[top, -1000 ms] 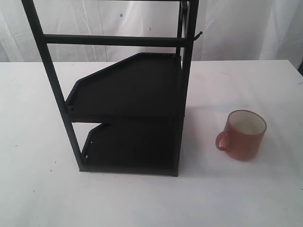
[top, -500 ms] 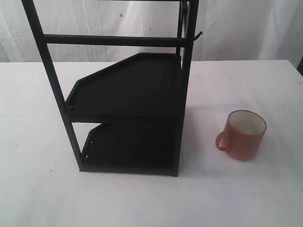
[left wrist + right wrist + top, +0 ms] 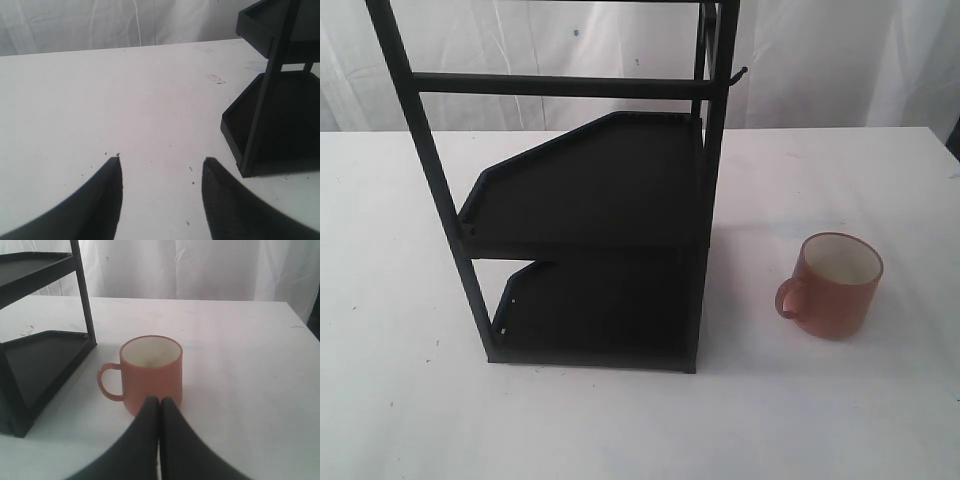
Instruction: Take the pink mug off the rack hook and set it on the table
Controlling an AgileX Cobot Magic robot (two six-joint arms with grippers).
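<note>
The pink mug [image 3: 835, 285] stands upright on the tabletop [image 3: 820, 420], mouth up, to the right of the rack [image 3: 590, 200] and clear of the rack hook [image 3: 738, 75], which carries nothing. In the right wrist view the mug lies directly ahead of the right gripper [image 3: 160, 402], with its axis vertical and its handle toward the rack. The right gripper has its fingertips pressed together and holds nothing. It has no contact with the mug wall. The left gripper [image 3: 160, 162] is half open over bare tabletop beside the rack and holds nothing. No mug appears in its view. The right arm is the nearer. No placement has been made, and any withdrawal should run straight back from the mug.
</note>
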